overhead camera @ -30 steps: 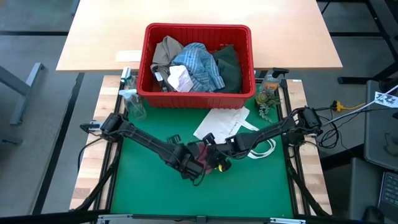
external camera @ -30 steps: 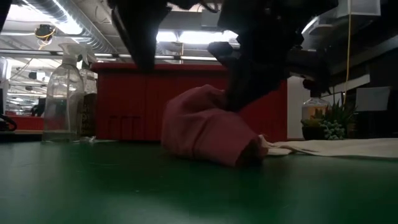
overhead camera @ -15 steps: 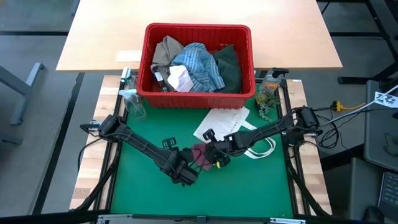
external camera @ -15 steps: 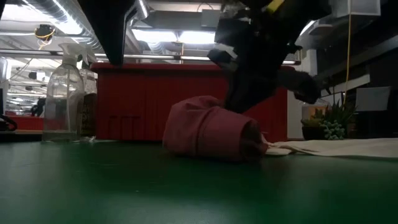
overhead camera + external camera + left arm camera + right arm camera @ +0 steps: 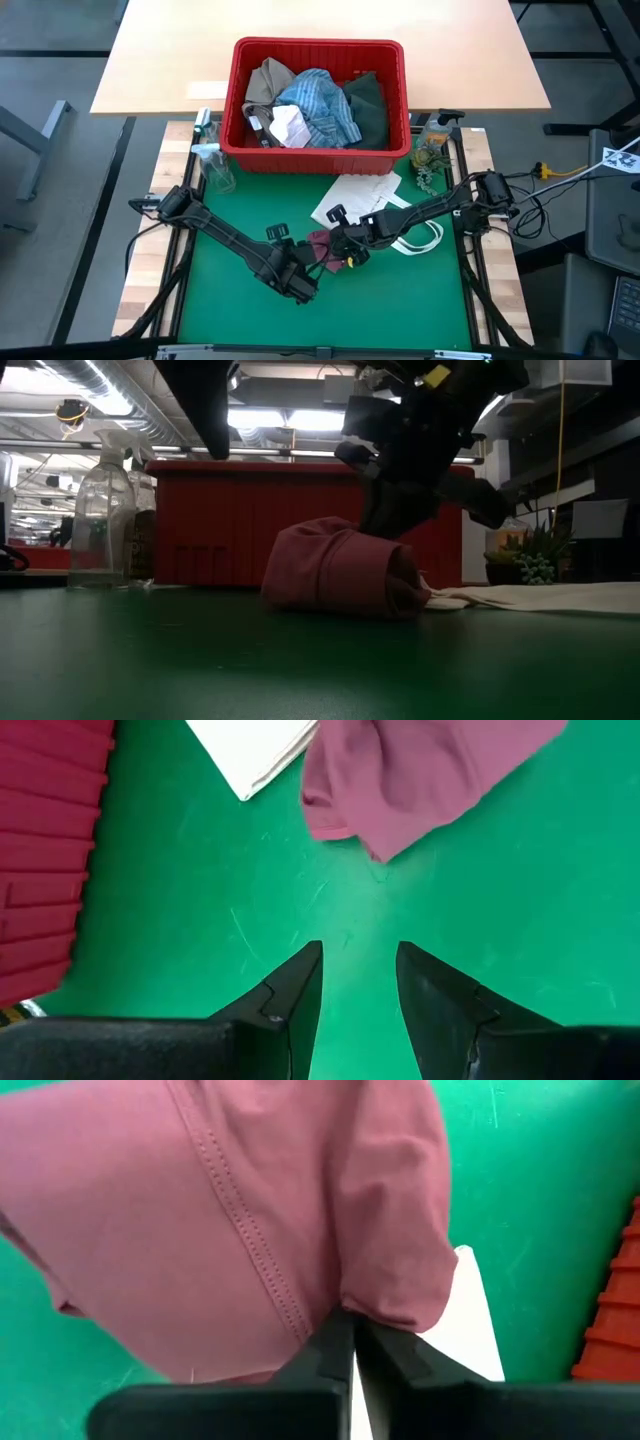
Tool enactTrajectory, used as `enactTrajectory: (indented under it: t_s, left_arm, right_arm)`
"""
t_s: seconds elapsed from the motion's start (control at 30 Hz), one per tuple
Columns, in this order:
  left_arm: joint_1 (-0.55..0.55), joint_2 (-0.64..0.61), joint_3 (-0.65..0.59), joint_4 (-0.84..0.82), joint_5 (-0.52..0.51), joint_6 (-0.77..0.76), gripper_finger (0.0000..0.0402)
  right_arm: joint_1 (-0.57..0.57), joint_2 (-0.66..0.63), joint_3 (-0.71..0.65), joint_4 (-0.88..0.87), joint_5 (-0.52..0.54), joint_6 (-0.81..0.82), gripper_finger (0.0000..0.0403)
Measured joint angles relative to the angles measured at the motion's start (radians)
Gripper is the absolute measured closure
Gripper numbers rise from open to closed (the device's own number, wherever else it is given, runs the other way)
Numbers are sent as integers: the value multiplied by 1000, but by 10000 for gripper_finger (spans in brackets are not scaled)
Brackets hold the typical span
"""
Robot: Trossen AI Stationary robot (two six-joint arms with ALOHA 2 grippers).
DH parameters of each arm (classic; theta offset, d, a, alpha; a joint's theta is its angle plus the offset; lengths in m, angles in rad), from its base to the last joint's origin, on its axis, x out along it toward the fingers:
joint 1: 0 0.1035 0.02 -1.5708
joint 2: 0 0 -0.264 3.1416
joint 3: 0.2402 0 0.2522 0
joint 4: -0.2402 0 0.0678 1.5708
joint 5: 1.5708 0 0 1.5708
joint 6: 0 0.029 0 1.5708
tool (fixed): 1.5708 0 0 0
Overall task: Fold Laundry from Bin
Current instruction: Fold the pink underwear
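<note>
The small maroon cloth (image 5: 320, 242) lies bunched in a low roll (image 5: 340, 572) on the green mat (image 5: 240, 300), beside the white tote bag (image 5: 362, 198). My right gripper (image 5: 336, 248) comes in from the right and is shut on the cloth. My left gripper (image 5: 360, 955) hovers open over bare mat just short of the cloth's near-left side (image 5: 305, 272), with nothing between its fingers. The red bin (image 5: 318, 92) stands at the far edge, holding the striped shirt (image 5: 318, 108), a tan garment (image 5: 268, 82), a white cloth (image 5: 290, 128) and a dark green garment (image 5: 368, 108). My right gripper pinches a gathered fold of the maroon cloth (image 5: 345, 1302) between its two fingertips (image 5: 330, 1342). It comes slanting down from the table's right. The cloth rests on the mat in a soft heap below the fingers, slack, its stitched hem (image 5: 240, 1230) showing.
A clear spray bottle (image 5: 100, 510) stands at the mat's far left corner (image 5: 213, 165). A small potted plant (image 5: 430, 158) stands at the far right. The tote bag's loop handle (image 5: 425, 240) lies under my right arm. Bare mat stretches toward the near edge.
My left gripper has barely moved beside the maroon cloth, staying open. The cloth's raised top has sunk, and it now lies lower and flatter on the mat, still in my right gripper.
</note>
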Motion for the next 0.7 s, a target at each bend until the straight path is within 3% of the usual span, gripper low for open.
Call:
enactTrajectory:
  t_s: [0.17, 0.37, 0.53, 0.7]
  left_arm:
    - [11, 2, 0, 8, 0, 0, 276]
    - [22, 2, 0, 20, 0, 1, 269]
    - [38, 2, -1, 72, 0, 0, 268]
    - [62, 2, -1, 162, 2, 15, 267]
  right_arm:
    - [0, 0, 0, 0, 58, 0, 324]
    - [0, 0, 0, 0, 264, -33, 253]
    - [0, -2, 0, -4, 408, -29, 234]
    - [2, -37, 0, -78, 411, 20, 233]
